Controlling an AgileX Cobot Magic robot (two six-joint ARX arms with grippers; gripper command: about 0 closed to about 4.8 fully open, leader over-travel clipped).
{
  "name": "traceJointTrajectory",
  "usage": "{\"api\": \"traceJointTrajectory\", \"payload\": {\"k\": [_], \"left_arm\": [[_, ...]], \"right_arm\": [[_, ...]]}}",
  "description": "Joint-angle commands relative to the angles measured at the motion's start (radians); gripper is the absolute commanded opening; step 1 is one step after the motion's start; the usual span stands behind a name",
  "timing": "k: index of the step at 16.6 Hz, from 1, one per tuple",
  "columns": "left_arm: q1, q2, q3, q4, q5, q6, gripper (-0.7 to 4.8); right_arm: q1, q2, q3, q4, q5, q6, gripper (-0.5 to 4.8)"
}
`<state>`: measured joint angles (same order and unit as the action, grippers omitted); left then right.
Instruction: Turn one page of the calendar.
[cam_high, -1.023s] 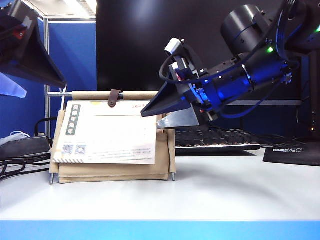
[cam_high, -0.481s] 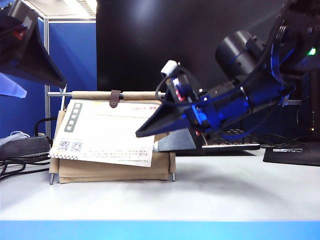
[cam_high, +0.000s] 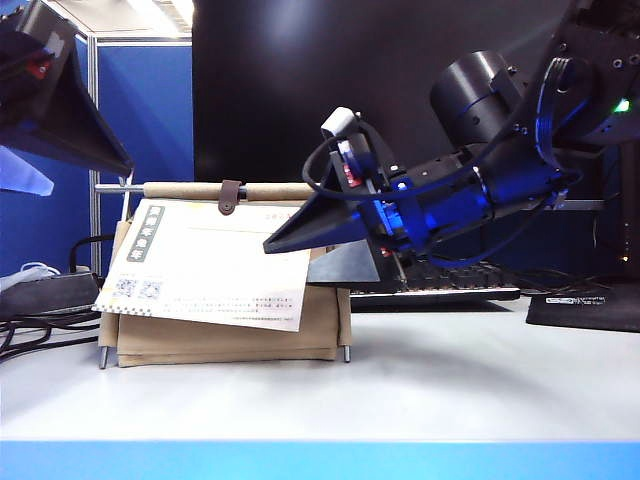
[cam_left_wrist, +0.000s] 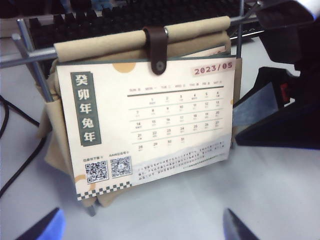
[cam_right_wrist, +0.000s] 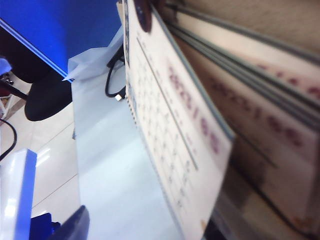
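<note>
Beige calendar (cam_high: 230, 330) stands on the table (cam_high: 420, 390); its front page (cam_high: 205, 270) tilts outward; my right gripper (cam_high: 300, 250), jaws apart, straddles the page's right edge; my left gripper (cam_left_wrist: 142, 230) hangs open, empty, well clear.

White table (cam_high: 450, 390), blue partition (cam_high: 150, 110), black keyboard (cam_high: 440, 285), dark backdrop (cam_high: 270, 90)

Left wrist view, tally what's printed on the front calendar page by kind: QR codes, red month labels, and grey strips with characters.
On the page of the calendar:
QR codes: 2
Red month label: 1
Grey strip with white characters: 1
Total: 4
</note>
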<state>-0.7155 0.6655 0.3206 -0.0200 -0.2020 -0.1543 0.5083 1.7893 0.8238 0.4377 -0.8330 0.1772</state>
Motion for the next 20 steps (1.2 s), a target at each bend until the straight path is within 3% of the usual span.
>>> {"api": "traceJointTrajectory", "payload": {"k": [1, 3, 6, 8, 13, 15, 20], "left_arm": [[0.0, 0.0, 0.002, 0.006, 0.0, -0.003, 4.13], [0.0, 0.0, 0.002, 0.005, 0.005, -0.003, 4.13], [0.0, 0.0, 0.002, -0.002, 0.005, -0.003, 4.13], [0.0, 0.0, 0.002, -0.007, 0.005, -0.003, 4.13], [0.0, 0.0, 0.002, -0.008, 0.004, -0.003, 4.13], [0.0, 0.0, 0.002, -0.008, -0.004, -0.003, 4.13], [0.0, 0.0, 0.002, -0.009, -0.004, -0.003, 4.13]], "right_arm": [[0.02, 0.029, 0.002, 0.016, -0.008, 0.014, 2.7], [0.034, 0.05, 0.002, 0.016, 0.001, 0.014, 2.69], [0.042, 0.064, 0.003, 0.035, 0.012, 0.019, 2.07], [0.042, 0.064, 0.003, 0.046, 0.011, 0.039, 1.96], [0.042, 0.064, 0.003, 0.05, -0.026, 0.06, -0.05], [0.042, 0.061, 0.003, 0.08, -0.038, 0.079, -0.05], [0.041, 0.005, 0.002, 0.287, -0.071, 0.274, -0.05]]}}
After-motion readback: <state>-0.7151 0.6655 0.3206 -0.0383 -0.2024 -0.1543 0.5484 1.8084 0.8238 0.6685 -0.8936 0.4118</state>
